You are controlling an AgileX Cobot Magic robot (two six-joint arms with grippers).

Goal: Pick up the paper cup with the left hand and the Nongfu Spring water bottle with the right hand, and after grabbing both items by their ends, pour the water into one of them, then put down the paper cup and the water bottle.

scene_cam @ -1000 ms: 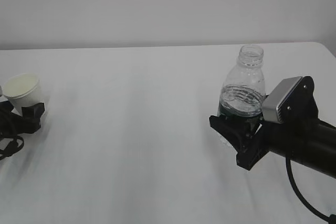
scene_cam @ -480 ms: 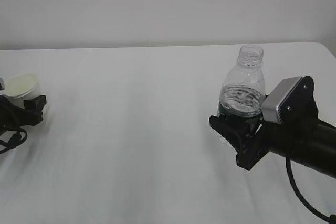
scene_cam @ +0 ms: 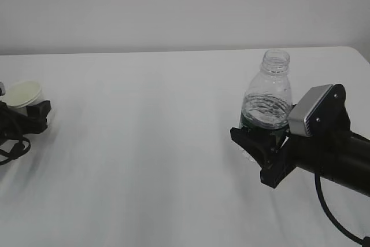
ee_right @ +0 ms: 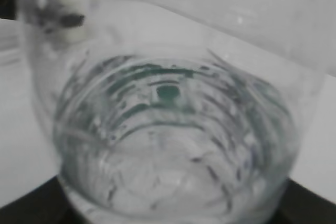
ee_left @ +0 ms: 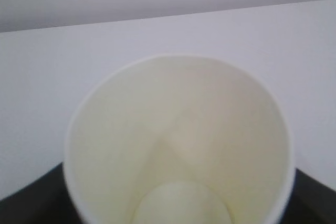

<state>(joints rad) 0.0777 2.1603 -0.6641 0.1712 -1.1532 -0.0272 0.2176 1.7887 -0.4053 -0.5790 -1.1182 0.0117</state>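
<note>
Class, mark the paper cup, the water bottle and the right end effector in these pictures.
paper cup point(ee_left: 178, 140): left wrist view, cream inner wall.
water bottle point(scene_cam: 267, 99): exterior view, clear ribbed shoulder.
right end effector point(scene_cam: 261, 146): exterior view, black fingers around the bottle's base.

Slanted exterior overview; wrist cameras close above cup point(ee_left: 178, 140), bottle point(ee_right: 168, 129).

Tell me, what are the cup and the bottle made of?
The paper cup looks like paper: matte white outside, cream inside, with a seam line down its wall and a rolled rim. The water bottle looks like thin clear plastic: glossy, see-through, with ribs and a threaded neck. It could be glass, but the ribs suggest plastic.
</note>
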